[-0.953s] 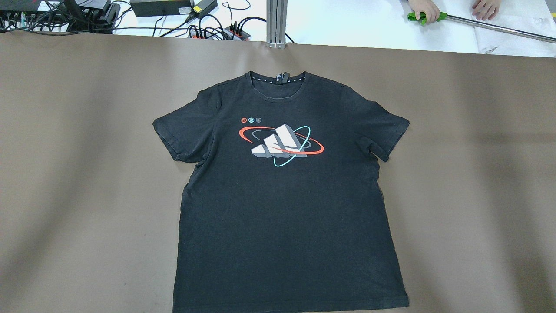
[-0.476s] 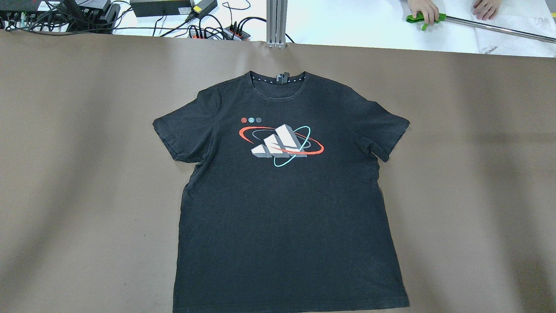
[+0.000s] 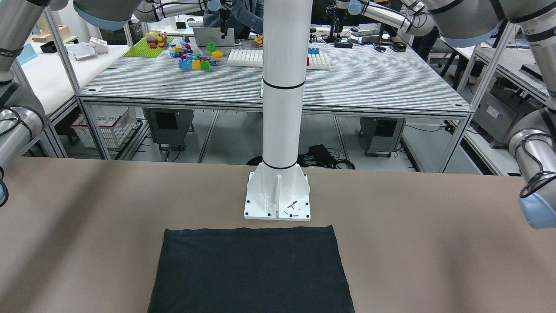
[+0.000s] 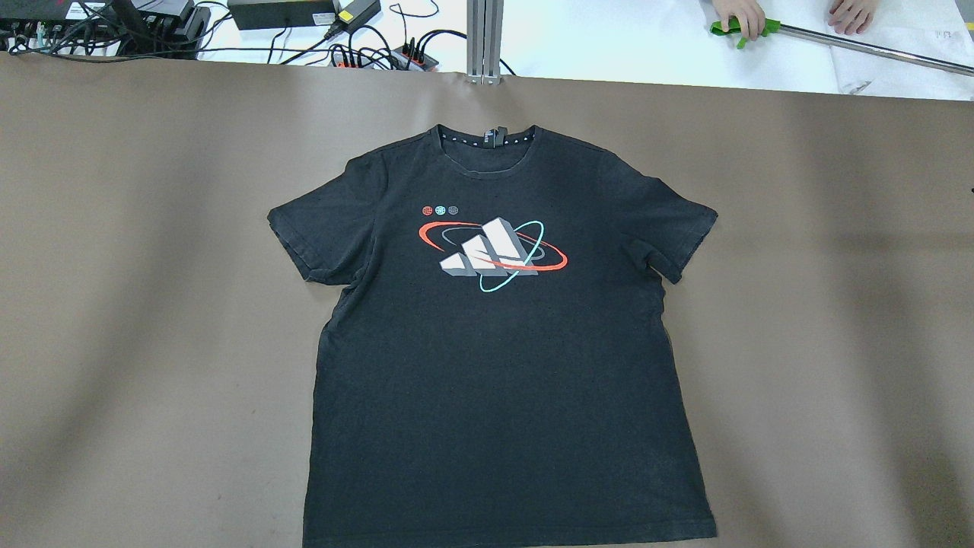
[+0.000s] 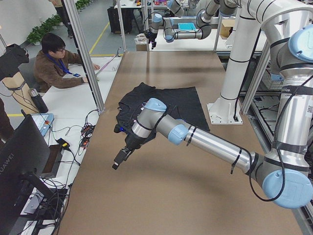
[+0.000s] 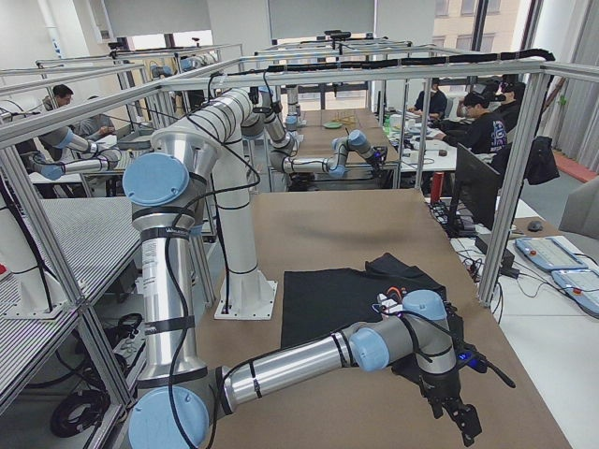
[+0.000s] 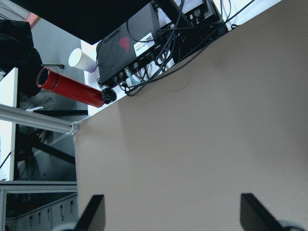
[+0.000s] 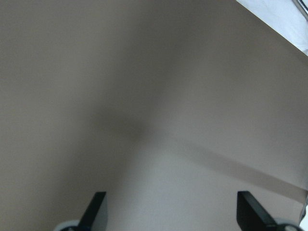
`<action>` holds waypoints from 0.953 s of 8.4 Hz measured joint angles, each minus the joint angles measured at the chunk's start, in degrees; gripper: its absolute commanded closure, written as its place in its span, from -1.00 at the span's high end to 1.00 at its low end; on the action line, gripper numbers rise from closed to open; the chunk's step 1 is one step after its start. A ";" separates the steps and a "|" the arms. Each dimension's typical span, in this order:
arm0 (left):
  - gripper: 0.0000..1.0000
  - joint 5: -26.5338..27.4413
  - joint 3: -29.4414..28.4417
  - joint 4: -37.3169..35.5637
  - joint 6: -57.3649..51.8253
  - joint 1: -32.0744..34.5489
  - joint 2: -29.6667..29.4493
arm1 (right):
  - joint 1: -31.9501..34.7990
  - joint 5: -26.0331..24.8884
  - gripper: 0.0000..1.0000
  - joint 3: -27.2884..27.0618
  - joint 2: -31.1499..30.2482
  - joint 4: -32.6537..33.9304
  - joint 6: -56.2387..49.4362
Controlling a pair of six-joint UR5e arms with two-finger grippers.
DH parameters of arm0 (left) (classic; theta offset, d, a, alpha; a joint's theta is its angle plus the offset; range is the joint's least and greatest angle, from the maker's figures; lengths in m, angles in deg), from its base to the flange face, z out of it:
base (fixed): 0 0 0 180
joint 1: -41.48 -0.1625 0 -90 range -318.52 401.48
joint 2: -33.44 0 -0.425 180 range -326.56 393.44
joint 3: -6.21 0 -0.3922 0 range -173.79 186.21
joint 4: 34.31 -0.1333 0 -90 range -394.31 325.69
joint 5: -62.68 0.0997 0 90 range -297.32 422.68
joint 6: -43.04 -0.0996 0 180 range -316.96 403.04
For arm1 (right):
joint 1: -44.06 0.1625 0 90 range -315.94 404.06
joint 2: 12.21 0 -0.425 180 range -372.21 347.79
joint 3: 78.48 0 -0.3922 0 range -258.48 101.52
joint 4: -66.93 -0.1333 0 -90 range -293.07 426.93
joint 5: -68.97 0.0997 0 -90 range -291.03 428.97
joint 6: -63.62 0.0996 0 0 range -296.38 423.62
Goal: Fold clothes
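Brown tabletop (image 4: 152, 228): matte cover, the widest thing in every view, with bare stretches on both sides of the garment. Possible trouble: fingertips driven down too hard could scrape or drag this cover instead of catching cloth.

Black T-shirt (image 4: 494, 365): spread flat mid-table with the print facing up. Collar toward the operators' side, hem just in front of the robot's white pedestal (image 3: 278, 195). Unfolded and untouched. Possible trouble: thin, soft cloth lying flush, so a pinch may take only the top layer or miss altogether. Unequal lifts by the two arms would skew the fold line.

Sleeves (image 4: 304, 236): short and splayed outward. Likely to flop or bunch inside a fold unless laid in first.

Left gripper (image 7: 175, 214): fingers spread wide with nothing between them. Absent from the overhead view. Placed only by the left side view, hovering over bare table off the shirt's left edge. Finger gap shown only by its wrist camera, which sees no cloth.

Right gripper (image 8: 173, 209): likewise spread wide and empty. Placed only by the right side view, above bare table beside the shirt. Wrist camera shows mostly brown surface.

Print (image 4: 493, 247): grey, red and teal, visible from overhead. Cut off in the front-facing view, which shows just the plain hem half.
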 measured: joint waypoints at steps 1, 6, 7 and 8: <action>1.00 -1.92 -1.07 1.70 2.39 -0.87 -0.85 | -0.33 0.00 0.88 3.20 2.20 -1.29 0.14; 1.00 -5.53 -4.34 11.29 10.82 -4.42 -1.69 | -0.60 0.00 0.88 12.69 5.59 -11.21 5.69; 1.00 -5.60 -4.48 11.42 10.95 -4.56 -2.08 | -0.63 0.08 0.88 12.82 5.69 -11.45 6.25; 1.00 -5.64 -4.59 11.47 11.11 -4.67 -2.53 | -0.79 0.20 0.88 12.76 5.79 -11.82 7.53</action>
